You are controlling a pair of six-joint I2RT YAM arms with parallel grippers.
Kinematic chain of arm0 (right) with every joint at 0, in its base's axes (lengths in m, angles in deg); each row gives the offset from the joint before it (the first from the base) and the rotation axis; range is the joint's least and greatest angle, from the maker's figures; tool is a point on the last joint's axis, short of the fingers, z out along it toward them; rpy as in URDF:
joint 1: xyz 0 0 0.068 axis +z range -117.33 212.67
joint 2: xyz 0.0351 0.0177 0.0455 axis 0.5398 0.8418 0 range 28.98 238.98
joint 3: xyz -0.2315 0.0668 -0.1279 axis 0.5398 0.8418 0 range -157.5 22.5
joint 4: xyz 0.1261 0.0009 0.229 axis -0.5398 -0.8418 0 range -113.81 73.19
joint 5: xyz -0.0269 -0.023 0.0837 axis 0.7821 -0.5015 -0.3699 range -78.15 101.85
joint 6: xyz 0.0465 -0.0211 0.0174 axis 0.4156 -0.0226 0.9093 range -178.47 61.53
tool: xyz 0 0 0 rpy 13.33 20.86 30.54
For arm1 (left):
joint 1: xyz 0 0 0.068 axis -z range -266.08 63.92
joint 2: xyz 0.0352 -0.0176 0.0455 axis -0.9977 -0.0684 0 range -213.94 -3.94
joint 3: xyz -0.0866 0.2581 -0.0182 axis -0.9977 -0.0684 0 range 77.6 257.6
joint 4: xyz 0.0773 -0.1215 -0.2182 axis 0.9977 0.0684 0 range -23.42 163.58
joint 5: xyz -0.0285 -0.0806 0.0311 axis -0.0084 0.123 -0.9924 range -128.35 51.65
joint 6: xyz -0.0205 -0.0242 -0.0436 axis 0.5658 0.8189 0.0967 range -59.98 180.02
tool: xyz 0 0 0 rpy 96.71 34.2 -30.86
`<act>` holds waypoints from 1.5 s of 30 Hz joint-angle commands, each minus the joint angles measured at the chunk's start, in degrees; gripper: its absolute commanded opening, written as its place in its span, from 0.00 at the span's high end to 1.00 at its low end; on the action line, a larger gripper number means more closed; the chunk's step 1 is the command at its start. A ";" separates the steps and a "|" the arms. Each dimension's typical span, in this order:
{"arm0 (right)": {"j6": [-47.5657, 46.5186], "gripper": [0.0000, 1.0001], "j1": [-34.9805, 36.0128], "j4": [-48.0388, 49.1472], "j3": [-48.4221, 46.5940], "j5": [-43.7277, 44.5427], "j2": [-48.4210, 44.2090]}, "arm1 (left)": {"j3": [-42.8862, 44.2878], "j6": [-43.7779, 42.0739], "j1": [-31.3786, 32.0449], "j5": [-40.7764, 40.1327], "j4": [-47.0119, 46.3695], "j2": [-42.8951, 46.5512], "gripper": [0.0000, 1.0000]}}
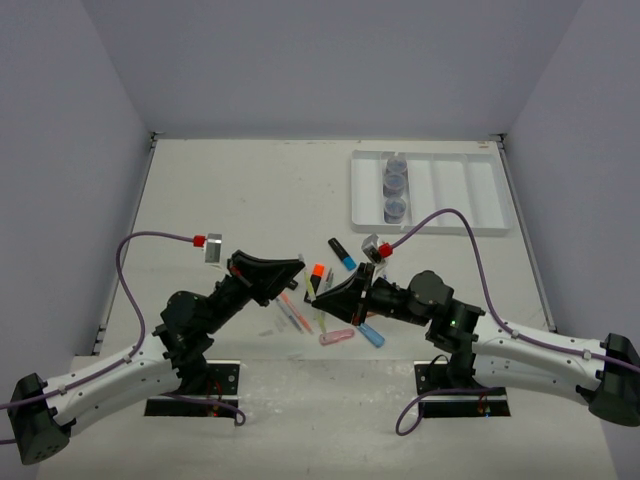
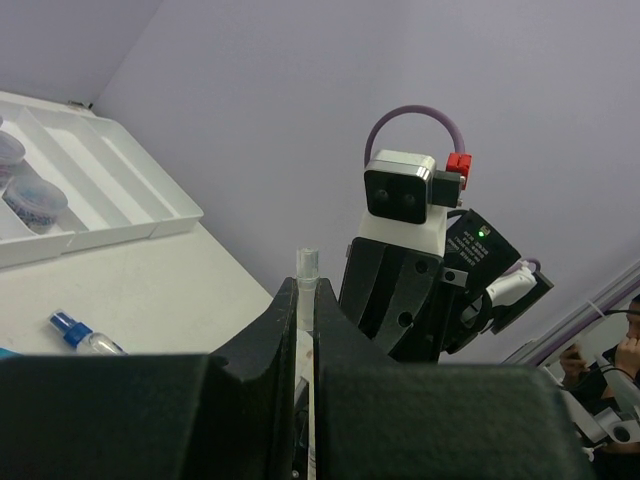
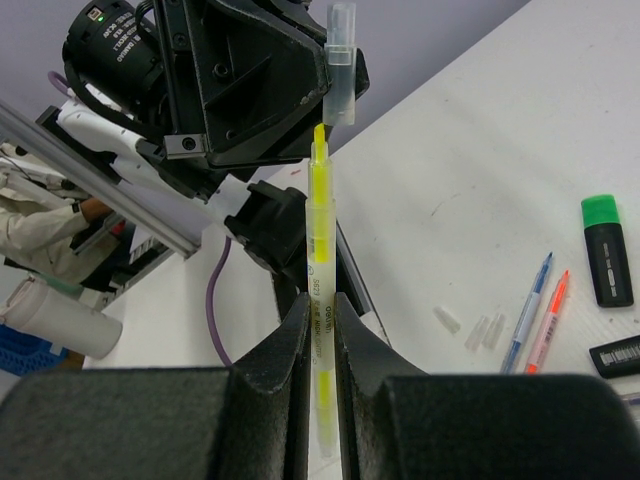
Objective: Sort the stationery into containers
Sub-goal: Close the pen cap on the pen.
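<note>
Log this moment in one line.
left end effector: shut on cap | right end effector: shut on yellow pen | cap near pen tip

On the pale table (image 1: 230, 190), a white tray (image 1: 452, 195) was set far right; highlighters (image 1: 342, 254), thin pens (image 1: 296, 318) and capsule pieces (image 1: 336, 338) were scattered centrally.

White tray (image 1: 470, 195), three grey-blue jars (image 1: 395, 184) in one compartment, highlighters (image 1: 342, 254) loose nearby, yellow pen (image 3: 320, 250) upright, clear cap (image 3: 340, 60) just above
</note>
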 commanded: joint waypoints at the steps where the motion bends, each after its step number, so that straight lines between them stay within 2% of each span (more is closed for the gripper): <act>1: -0.78 1.00 0.35 0.86 -2.21 0.04 0.31 | 2.09 -1.14 0.06 -0.37 -1.42 -0.14 1.00; 32: -2.39 1.00 0.27 -0.94 -4.49 4.43 -1.02 | -0.12 0.59 0.06 1.08 -4.94 -1.70 1.00; 45: -3.22 1.00 0.30 4.55 -8.02 2.53 2.19 | -1.06 0.57 0.06 1.40 -7.29 -2.31 1.00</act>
